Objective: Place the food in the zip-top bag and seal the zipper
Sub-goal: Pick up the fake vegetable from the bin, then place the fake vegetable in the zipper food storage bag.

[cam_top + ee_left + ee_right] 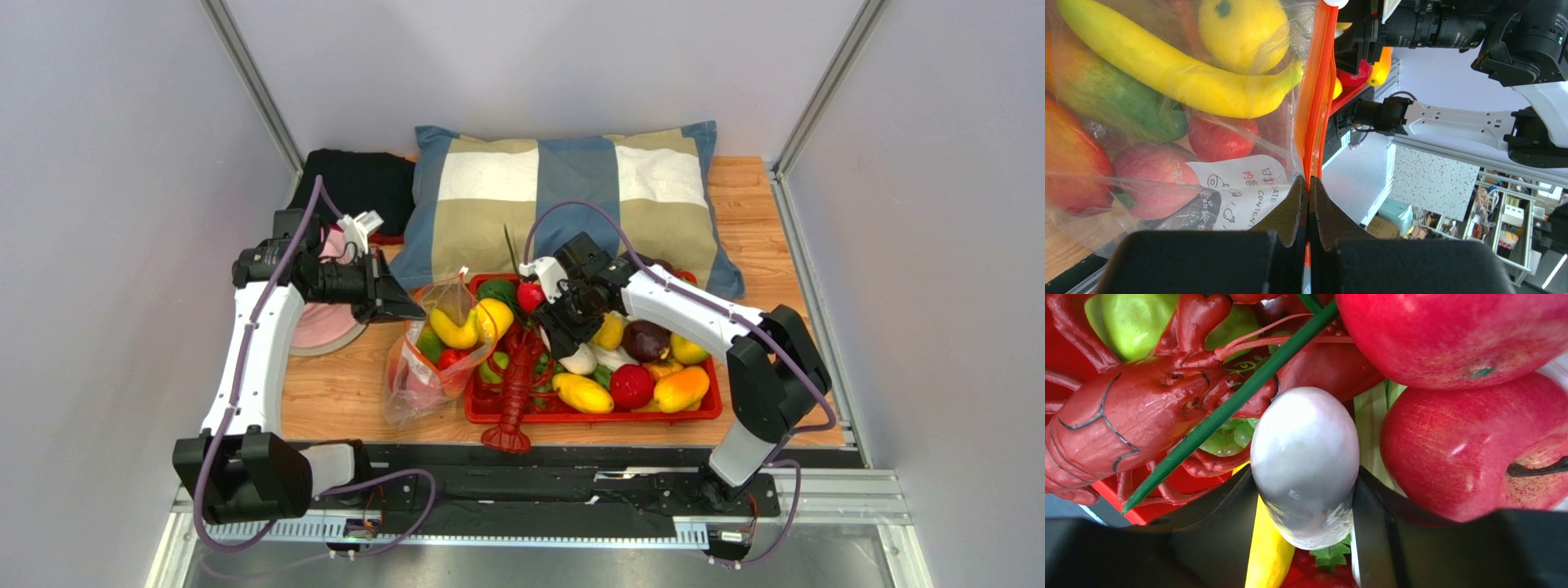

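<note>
1. Orange-red, the zipper [1316, 104] runs up from my left gripper [1309, 195]. Those jaws are pressed fully together on the strip, near one end of it.
2. The bag [423, 361] hangs from that grip with its bottom on the wooden table [331, 395], just left of the red tray [589, 415].
3. Through the clear plastic I see a banana [1168, 70], a yellow round fruit [1241, 27], a green-and-orange mango [1100, 98] and some red fruit lower down.
4. My right gripper [1306, 505] is over the tray, jaws at a middling width, one finger against each side of a white radish [1305, 453]. So I have the radish between them. I cannot tell whether it is lifted off the pile.
5. Just beside the radish are two red apples [1450, 459] on one side and a red lobster [1125, 416] on the other. A thin green stalk [1229, 404] slants across the lobster.
6. More food [638, 368] lies in the tray, and a checked pillow [564, 196] sits behind it.
</note>
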